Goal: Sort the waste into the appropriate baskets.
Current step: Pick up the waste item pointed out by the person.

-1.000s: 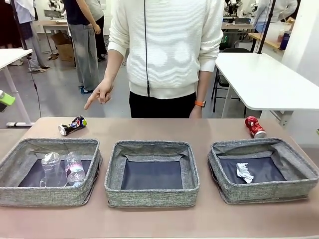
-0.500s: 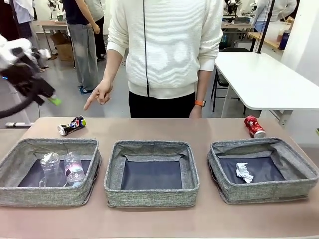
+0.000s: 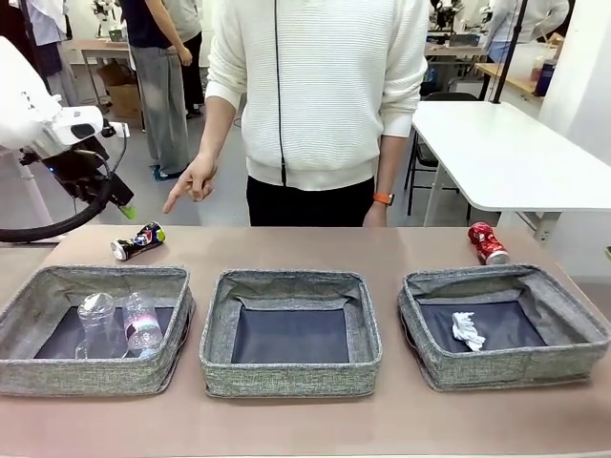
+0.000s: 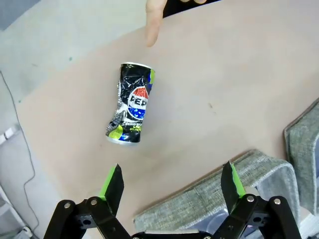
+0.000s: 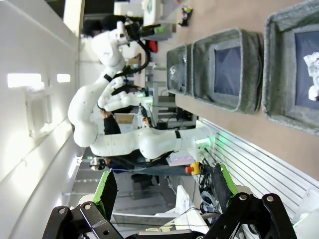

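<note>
Your left gripper (image 4: 172, 172) is hanging with its jaws spread wide and empty, and the grey left basket's rim (image 4: 214, 191) is showing low between its fingers. Beyond the rim, the crushed Pepsi can (image 4: 130, 110) is lying on the bare table, off-centre to the jaws. I am judging that a straight descent could clip it and roll it away. The person's finger (image 4: 154, 22) is pointing near the can and could be pinched. Your right gripper (image 5: 163, 178) is also standing wide and empty.
</note>
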`<state>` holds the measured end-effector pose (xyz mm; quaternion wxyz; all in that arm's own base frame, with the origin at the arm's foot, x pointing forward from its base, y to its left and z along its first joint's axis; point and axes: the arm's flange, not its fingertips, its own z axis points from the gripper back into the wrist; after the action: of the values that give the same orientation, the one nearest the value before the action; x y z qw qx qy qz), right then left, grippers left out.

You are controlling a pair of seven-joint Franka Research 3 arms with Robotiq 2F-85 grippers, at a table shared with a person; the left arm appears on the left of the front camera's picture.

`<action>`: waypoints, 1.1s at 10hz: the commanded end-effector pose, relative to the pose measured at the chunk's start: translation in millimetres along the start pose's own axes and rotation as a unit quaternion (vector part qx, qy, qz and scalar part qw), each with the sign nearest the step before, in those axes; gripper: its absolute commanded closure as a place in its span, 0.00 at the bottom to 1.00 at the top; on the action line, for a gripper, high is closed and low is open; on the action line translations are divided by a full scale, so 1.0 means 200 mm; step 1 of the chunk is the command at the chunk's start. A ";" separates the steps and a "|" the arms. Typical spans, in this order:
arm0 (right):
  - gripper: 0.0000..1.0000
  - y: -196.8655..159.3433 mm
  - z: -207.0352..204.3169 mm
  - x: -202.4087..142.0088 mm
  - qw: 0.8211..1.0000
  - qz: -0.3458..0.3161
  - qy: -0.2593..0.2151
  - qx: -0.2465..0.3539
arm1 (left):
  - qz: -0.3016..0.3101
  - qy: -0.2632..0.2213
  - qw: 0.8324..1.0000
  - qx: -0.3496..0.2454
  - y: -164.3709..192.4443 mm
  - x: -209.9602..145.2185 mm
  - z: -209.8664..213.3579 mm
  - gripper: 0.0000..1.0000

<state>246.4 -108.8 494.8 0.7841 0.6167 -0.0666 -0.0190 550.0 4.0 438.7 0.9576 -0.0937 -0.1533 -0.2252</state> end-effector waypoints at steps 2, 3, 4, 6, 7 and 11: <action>0.00 0.01 0.01 0.01 1.000 0.009 0.000 0.010 | -0.016 -0.013 0.999 0.045 -0.01 0.07 -0.21 0.00; 0.00 0.01 0.01 0.01 1.000 0.009 0.000 0.010 | -0.012 -0.018 0.998 0.063 -0.01 0.09 -0.30 0.00; 0.00 0.01 0.01 0.01 1.000 0.009 0.000 0.010 | -0.018 -0.023 0.996 0.080 0.00 0.12 -0.38 0.00; 0.00 0.01 0.01 0.01 1.000 0.009 0.000 0.010 | -0.038 -0.003 0.997 0.073 0.00 0.16 -0.53 0.00; 0.00 0.01 0.01 0.01 1.000 0.009 0.000 0.010 | -0.038 0.008 0.996 0.076 0.02 0.17 -0.58 0.00; 0.00 0.01 0.01 0.01 1.000 0.009 0.000 0.010 | -0.021 0.019 0.993 0.113 0.07 0.19 -0.68 0.00</action>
<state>246.3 -108.9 494.9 0.7841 0.6168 -0.0667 -0.0189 617.6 -29.3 320.0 0.9574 0.0109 -0.1613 -0.2391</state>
